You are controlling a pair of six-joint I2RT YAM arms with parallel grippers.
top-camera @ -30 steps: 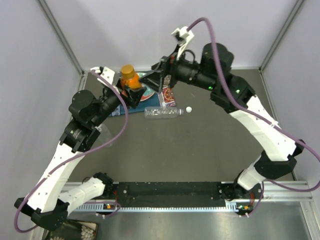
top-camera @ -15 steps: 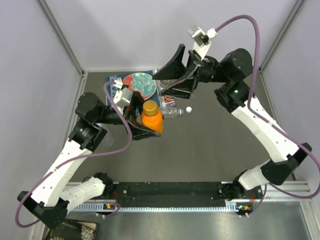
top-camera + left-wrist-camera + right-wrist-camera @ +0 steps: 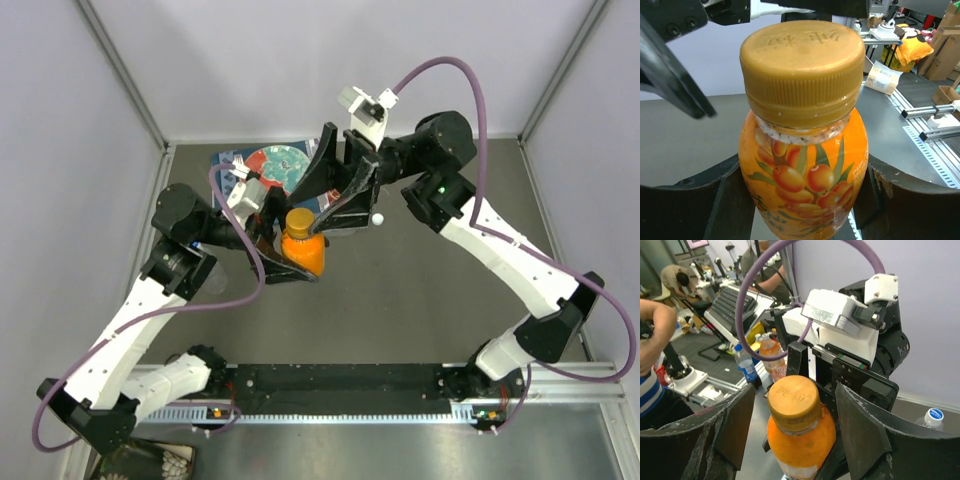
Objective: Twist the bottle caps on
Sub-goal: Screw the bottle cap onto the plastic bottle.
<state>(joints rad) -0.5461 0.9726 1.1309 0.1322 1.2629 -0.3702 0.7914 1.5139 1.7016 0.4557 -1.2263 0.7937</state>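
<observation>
The squat orange plastic bottle [image 3: 304,254] is held upright, amber ribbed cap [image 3: 298,221] uppermost, by the left pincer [image 3: 802,202]. The cap is flanked, untouched, by the closing right pincer [image 3: 794,392].

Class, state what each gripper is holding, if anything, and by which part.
The left gripper holds the orange bottle by its body, below the neck. The right gripper holds nothing: its fingers flank the amber cap with gaps either side.
</observation>
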